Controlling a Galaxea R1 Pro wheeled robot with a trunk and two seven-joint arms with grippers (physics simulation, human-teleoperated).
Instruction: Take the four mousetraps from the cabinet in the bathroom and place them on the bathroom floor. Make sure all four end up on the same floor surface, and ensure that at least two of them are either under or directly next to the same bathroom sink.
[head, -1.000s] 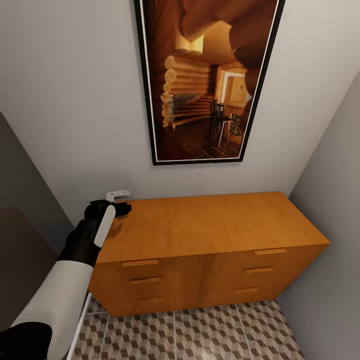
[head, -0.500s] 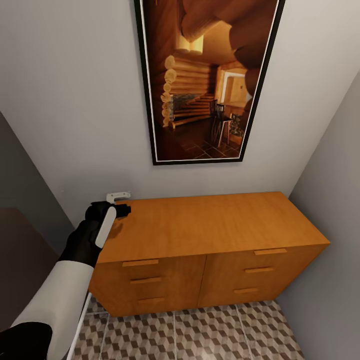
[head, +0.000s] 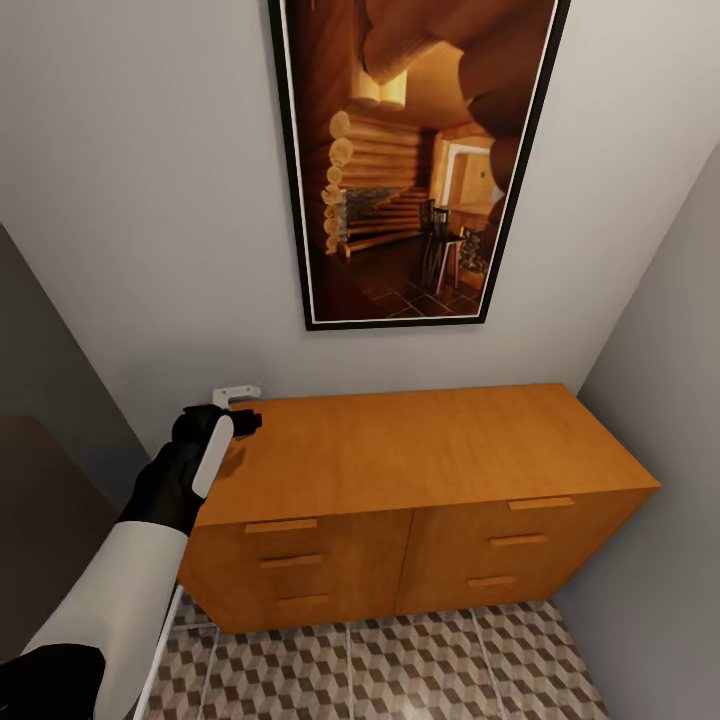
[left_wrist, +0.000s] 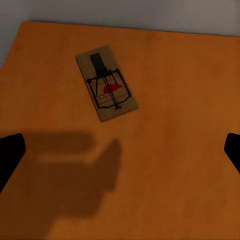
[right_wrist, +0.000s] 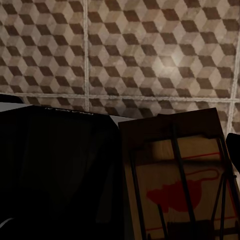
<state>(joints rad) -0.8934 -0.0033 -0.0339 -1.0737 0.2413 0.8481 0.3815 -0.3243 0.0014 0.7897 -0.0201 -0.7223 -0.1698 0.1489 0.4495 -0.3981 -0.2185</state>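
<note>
The orange-brown cabinet (head: 420, 455) stands against the wall, its drawers closed. My left gripper (head: 246, 422) hovers over the top's far left corner. In the left wrist view this gripper (left_wrist: 120, 152) is open, and a tan mousetrap (left_wrist: 106, 83) with dark wire and a red mark lies flat on the cabinet top (left_wrist: 175, 125) just beyond its fingertips (left_wrist: 10, 155). In the right wrist view a second mousetrap (right_wrist: 180, 170) sits very close to the camera, high above the bathroom floor (right_wrist: 150, 50), with my right gripper (right_wrist: 175, 147) open. The sink is out of view.
A large framed picture (head: 415, 160) hangs above the cabinet. Grey walls close in on both sides, the right one (head: 670, 400) right next to the cabinet end. A white bracket (head: 236, 391) sits on my left gripper. Cube-pattern tiles (head: 400, 670) lie before the cabinet.
</note>
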